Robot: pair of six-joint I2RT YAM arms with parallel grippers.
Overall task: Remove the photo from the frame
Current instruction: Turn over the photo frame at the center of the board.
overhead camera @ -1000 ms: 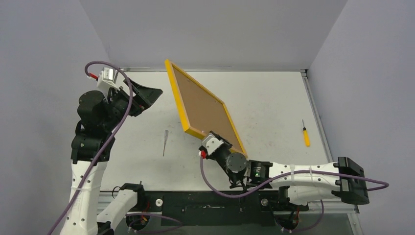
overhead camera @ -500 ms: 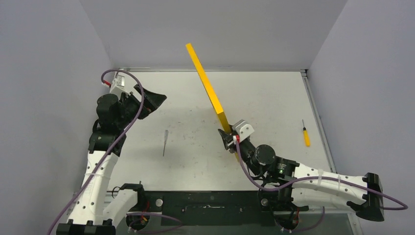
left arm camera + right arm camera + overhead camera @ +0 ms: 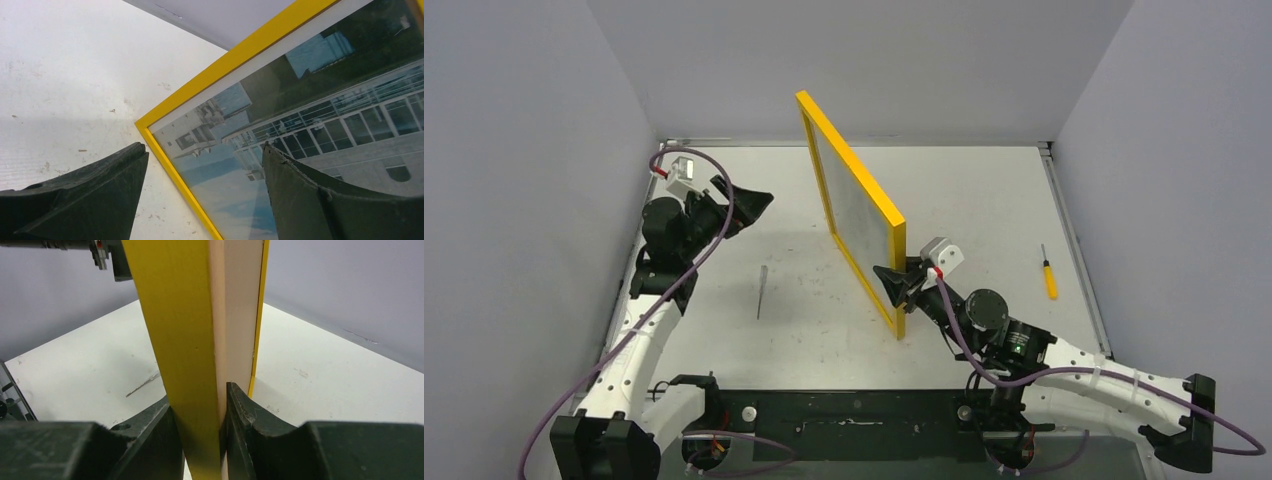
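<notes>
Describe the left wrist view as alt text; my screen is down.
The yellow front of the frame fills the right of the view, one corner pointing left, with the photo of a white, many-windowed building inside it. The left fingers are spread open in the foreground, the frame's border running between them, above the white table.

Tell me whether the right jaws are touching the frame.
Touching. The right wrist view shows the right jaws clamped on the frame, one against each face, no gap.

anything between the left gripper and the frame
Nothing: only bare table between the left gripper and the frame, seen in the top external view.
</notes>
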